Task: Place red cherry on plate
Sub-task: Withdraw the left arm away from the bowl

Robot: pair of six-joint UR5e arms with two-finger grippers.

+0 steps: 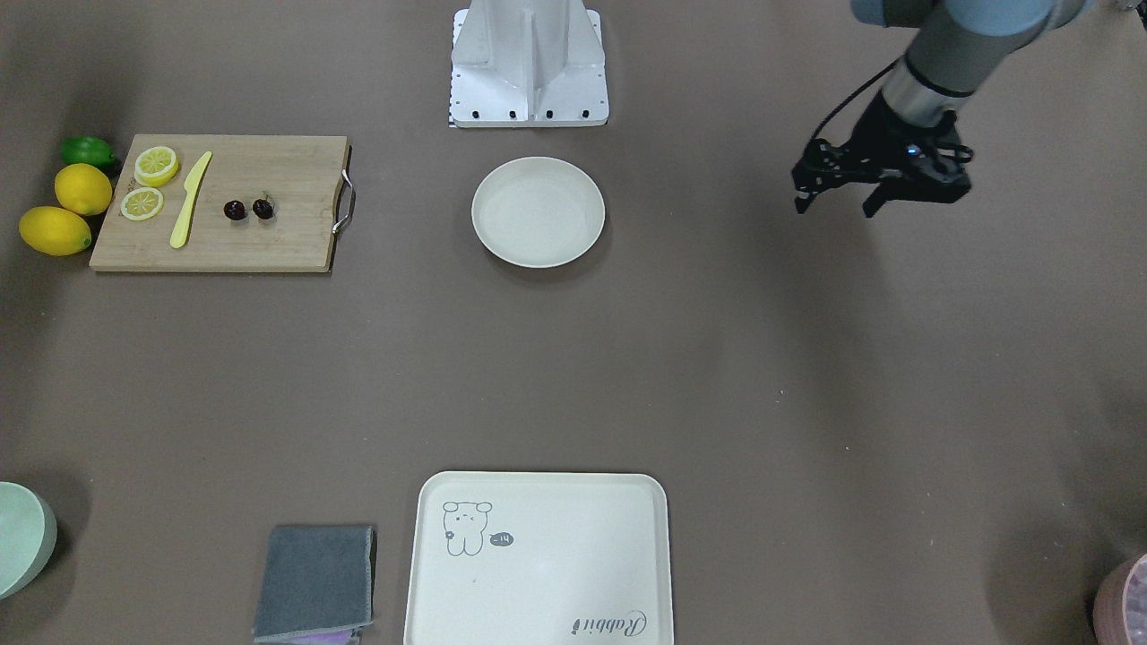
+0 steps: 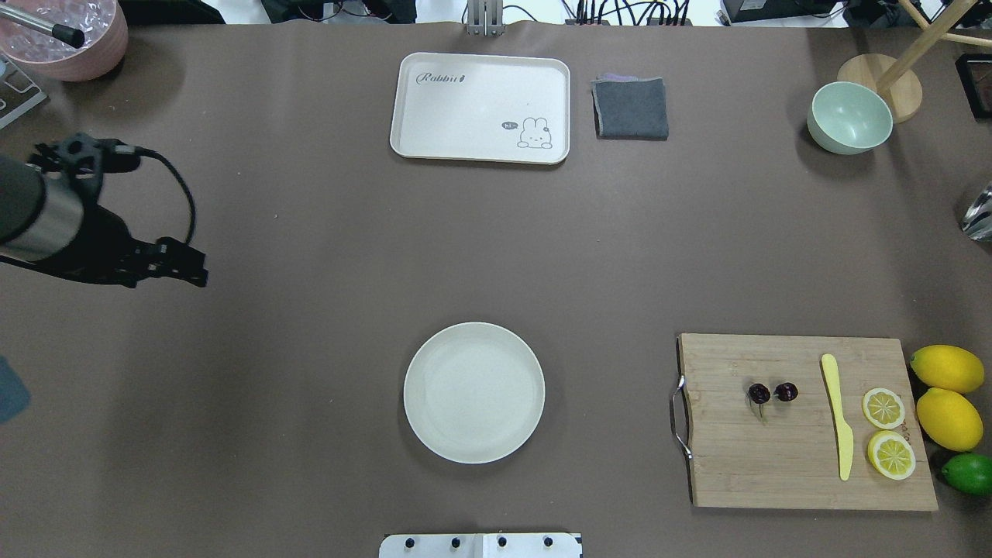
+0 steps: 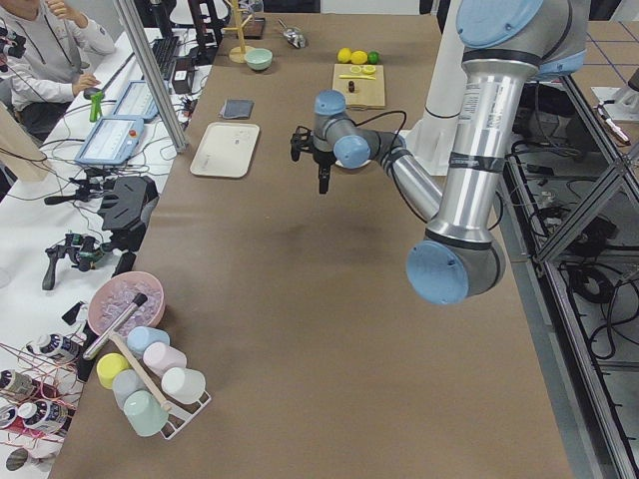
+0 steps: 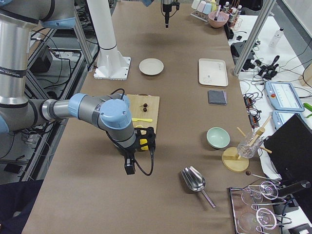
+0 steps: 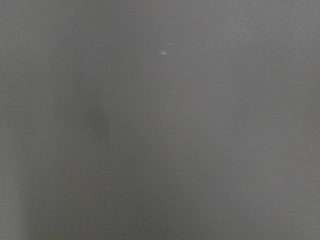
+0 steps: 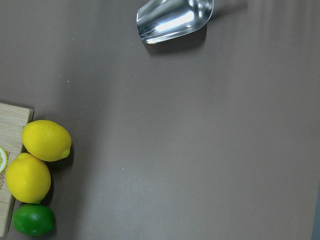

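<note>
Lying on the wooden cutting board point(image 2: 806, 457) at the right side of the worktop point(image 2: 310, 349), the red cherry point(image 2: 760, 393) is a pair of small, glossy, dark-red, almost black globes. The two sit side by side, so the pair's long axis runs left to right along the board's length. A thin stem shows at the left globe and points toward the near edge. The pair rests left of the yellow knife point(image 2: 838, 418), between it and the board's metal handle point(image 2: 678, 416), and touches neither. The plate point(image 2: 473, 393), round, cream-white and bare, sits near the middle of the worktop, well apart to the left of the board.

The left hand point(image 1: 835, 204) hangs over the far-left part of the worktop with its two fingers spread wide and nothing between them. The right hand point(image 4: 129, 168) hangs high by the lemons point(image 6: 45, 140) off the board's right end; it shows only from the side, so I cannot tell how far open it is.
</note>
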